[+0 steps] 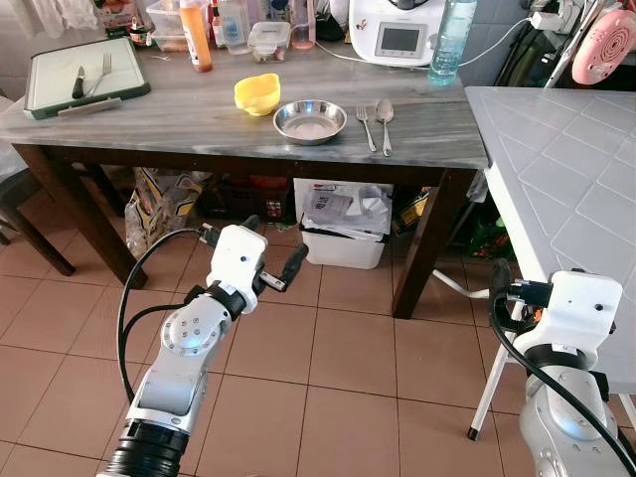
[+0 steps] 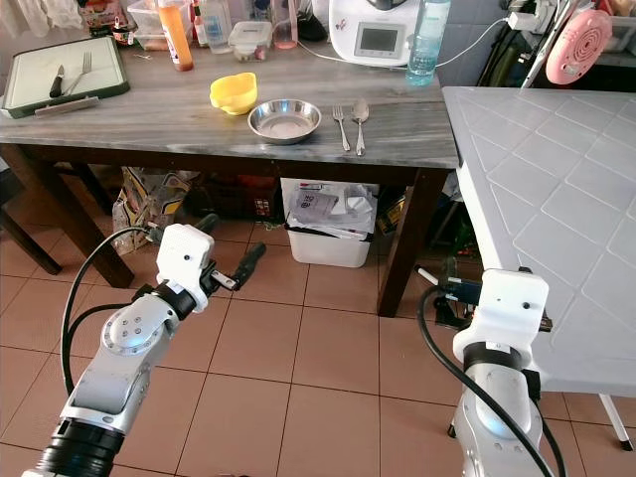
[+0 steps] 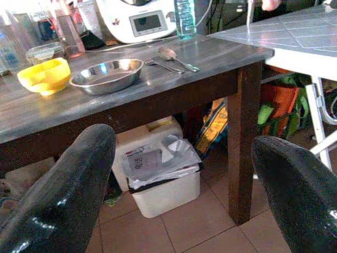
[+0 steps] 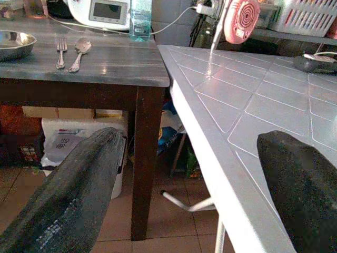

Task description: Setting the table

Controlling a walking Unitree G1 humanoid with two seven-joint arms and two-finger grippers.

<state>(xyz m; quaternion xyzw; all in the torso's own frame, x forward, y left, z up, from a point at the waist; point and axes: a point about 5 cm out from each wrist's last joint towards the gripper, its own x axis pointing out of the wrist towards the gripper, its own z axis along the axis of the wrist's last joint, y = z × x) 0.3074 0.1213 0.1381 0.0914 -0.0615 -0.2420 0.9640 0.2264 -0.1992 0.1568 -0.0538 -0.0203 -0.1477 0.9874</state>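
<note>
Left gripper (image 1: pixel 281 270): jaws open, empty, above table (image 1: pixel 119 124) height.
Right gripper (image 4: pixel 189 211): jaws open, empty.
Risk: arm may strike table edge, shaking bowl (image 1: pixel 310 120).

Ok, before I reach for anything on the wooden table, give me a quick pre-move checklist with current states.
1. Left gripper empty, fingers open: ok.
2. Right gripper empty, fingers open: ok.
3. Steel plate upright, nothing on it: ok.
4. Fork and spoon lie side by side right of the plate, apart from it: ok.
5. Yellow bowl close to the plate; whether they touch: cannot tell.
6. Grippers above table height: ok.
</note>
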